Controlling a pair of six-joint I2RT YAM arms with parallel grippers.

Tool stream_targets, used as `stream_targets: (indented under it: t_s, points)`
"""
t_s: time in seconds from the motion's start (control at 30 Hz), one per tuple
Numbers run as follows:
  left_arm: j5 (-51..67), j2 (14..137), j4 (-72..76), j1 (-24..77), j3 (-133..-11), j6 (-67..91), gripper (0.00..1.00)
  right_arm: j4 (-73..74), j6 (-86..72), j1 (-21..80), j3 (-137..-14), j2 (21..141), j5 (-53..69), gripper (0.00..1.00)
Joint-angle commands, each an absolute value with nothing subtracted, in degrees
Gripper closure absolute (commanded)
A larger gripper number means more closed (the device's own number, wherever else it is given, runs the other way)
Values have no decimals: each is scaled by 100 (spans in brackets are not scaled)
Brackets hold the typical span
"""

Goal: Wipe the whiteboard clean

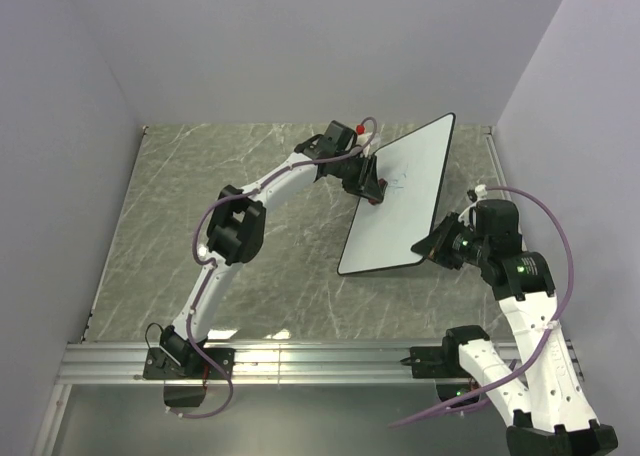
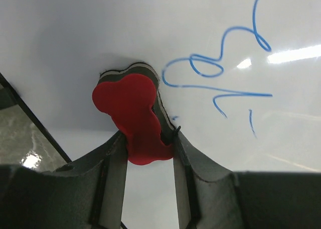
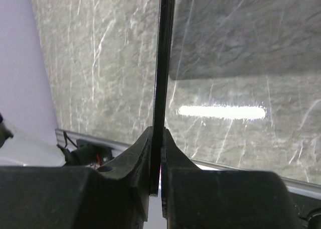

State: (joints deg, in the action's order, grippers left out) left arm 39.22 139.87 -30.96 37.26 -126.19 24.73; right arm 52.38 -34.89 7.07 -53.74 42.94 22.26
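Illegible blue scribbles [image 2: 220,73] on whiteboard [image 2: 90,28], beside eraser [image 2: 133,113]

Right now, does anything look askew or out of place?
Only the whiteboard: it is not lying flat but tilted, its edge pinched in the right claw. That looks deliberate, since the left claw presses a red eraser onto its face beside the blue scribble, which is not yet wiped.

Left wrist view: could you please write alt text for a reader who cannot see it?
The left end effector holds a red bone-shaped eraser against the whiteboard. Blue scribbles lie on the board just right of the eraser, not yet wiped.
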Motion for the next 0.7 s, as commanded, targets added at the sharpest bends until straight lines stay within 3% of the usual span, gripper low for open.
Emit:
stream_targets:
  t_s: [0.0, 0.5, 0.67]
  points:
    - [3726, 14177, -2778, 3841, -12920, 2434, 100, 5246, -2918, 879, -5379, 4149, 3700, 100]
    - [4245, 13378, -2750, 4543, -12745, 2136, 100, 5327, -2821, 879, -5247, 4149, 3964, 100]
    - [3702, 13069, -2839, 4773, -12437, 2056, 100, 5335, -2795, 888, -5203, 4061, 4008, 100]
